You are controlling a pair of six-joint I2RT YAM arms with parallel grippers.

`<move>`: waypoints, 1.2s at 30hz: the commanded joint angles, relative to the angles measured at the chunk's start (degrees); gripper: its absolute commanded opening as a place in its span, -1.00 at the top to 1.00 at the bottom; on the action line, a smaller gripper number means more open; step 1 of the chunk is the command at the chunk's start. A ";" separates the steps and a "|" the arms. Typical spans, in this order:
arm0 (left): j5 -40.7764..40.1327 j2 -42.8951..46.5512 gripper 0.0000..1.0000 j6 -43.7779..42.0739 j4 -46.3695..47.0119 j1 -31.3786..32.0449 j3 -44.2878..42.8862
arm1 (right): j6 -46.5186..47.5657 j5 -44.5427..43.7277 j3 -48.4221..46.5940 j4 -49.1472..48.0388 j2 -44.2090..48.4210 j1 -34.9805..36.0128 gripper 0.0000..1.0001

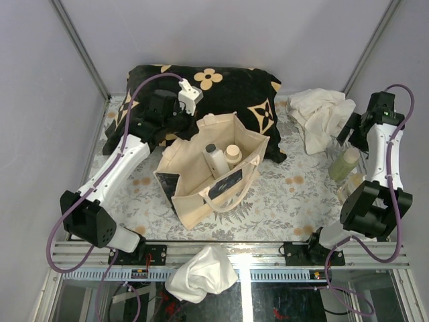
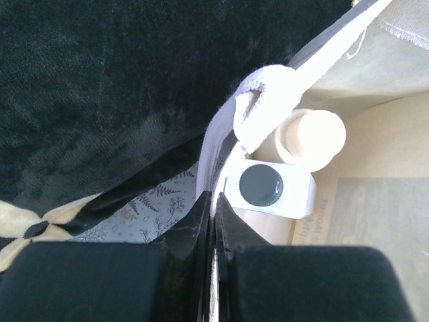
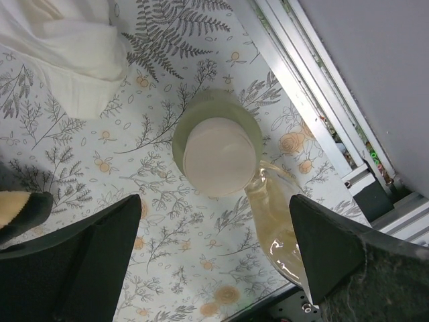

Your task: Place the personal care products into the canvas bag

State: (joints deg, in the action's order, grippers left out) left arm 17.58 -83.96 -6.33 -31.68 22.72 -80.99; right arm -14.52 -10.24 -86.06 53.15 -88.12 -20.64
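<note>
i'm watching the left gripper (image 2: 214, 201) pinching the back rim of the canvas bag (image 1: 196, 201), its jaws pressed tight on the fabric, right beside the black cushion (image 1: 228, 90). the bag is standing open mid-table, and inside it a white bottle with a dark cap (image 1: 214, 159) and a cream bottle with a beige cap (image 1: 232, 154) are standing side by side. the right gripper (image 3: 216, 208) is hanging spread wide above a yellow-green bottle (image 3: 218, 154), which is standing upright on the floral table (image 3: 167, 248) near the white cloth (image 1: 320, 114). a clear bottle (image 3: 278, 231) is lying just beside it.
</note>
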 commanded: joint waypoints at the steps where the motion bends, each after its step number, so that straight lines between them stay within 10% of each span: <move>1: 0.21 2.37 1.00 -0.75 3.69 -0.13 3.04 | 1.33 1.52 0.54 -0.60 1.21 0.14 -0.99; 36: 0.05 3.27 1.00 -0.62 4.80 -0.92 6.64 | 1.58 -0.73 10.29 -13.40 -8.93 -0.09 -0.91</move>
State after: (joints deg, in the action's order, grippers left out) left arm 17.58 -80.01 -6.33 -26.37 22.33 -74.43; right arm -13.50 -9.89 -74.85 42.02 -96.55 -20.64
